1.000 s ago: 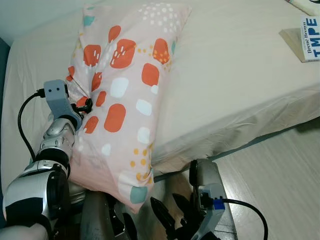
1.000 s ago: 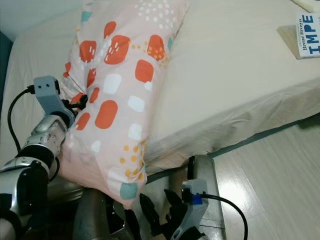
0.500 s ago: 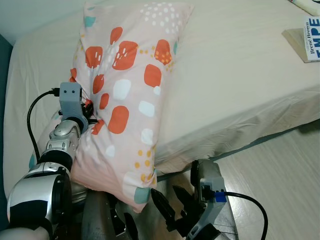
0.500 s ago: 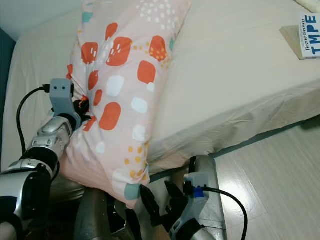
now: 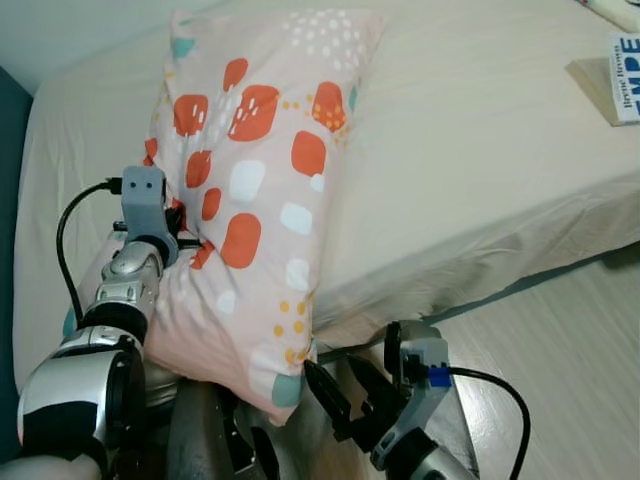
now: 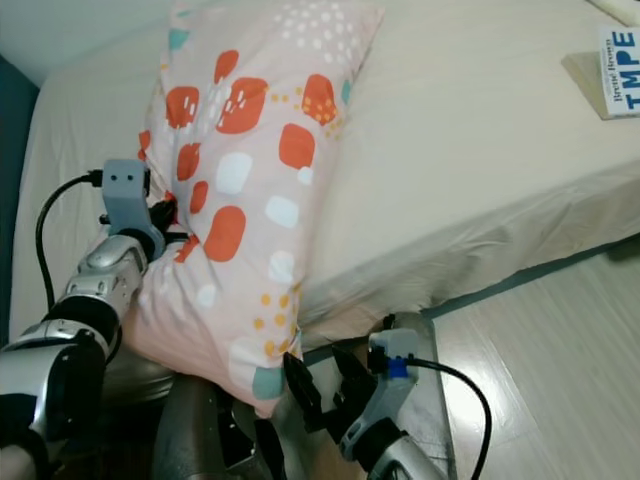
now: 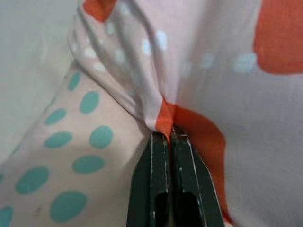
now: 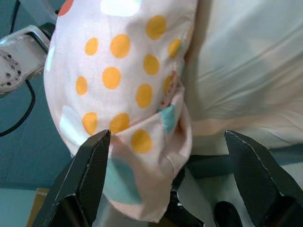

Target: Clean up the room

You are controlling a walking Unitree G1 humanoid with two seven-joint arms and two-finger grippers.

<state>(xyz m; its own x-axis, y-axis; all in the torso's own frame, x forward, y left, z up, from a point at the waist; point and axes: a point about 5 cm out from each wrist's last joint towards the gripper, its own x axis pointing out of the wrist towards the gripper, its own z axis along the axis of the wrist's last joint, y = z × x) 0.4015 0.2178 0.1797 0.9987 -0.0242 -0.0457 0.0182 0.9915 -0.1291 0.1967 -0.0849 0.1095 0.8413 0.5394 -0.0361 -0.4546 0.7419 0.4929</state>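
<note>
At the upper right edge of the head views a book (image 6: pixel 621 58) lies on the bed (image 6: pixel 480 150). Its white cover carries large blue capitals, cut off by the frame, reading "IMPE". Beside them runs a smaller dark line, seemingly "Brené Brown", too small to be sure.

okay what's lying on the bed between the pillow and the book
Nothing: the eye views show bare cream sheet between the pillow and the book.
</note>
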